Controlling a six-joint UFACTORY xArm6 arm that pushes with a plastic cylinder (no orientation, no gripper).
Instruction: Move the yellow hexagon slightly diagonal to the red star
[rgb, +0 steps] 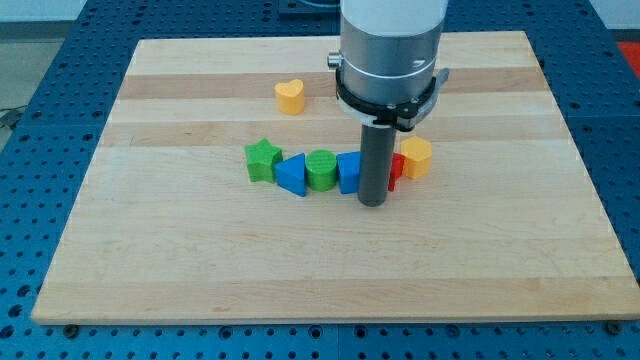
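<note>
The yellow hexagon (417, 157) sits right of centre on the wooden board (200, 270), touching the right side of the red star (396, 169), which is mostly hidden behind my rod. My tip (373, 203) rests on the board just below and left of the red star, right beside the blue block (349, 171). The rod covers the gap between the blue block and the red star.
A row runs left from the rod: the blue block, a green cylinder (320, 169), a blue triangle (292, 174), a green star (262, 160). A yellow heart (290, 96) lies apart toward the view's top. The arm's grey body (390, 45) hangs above.
</note>
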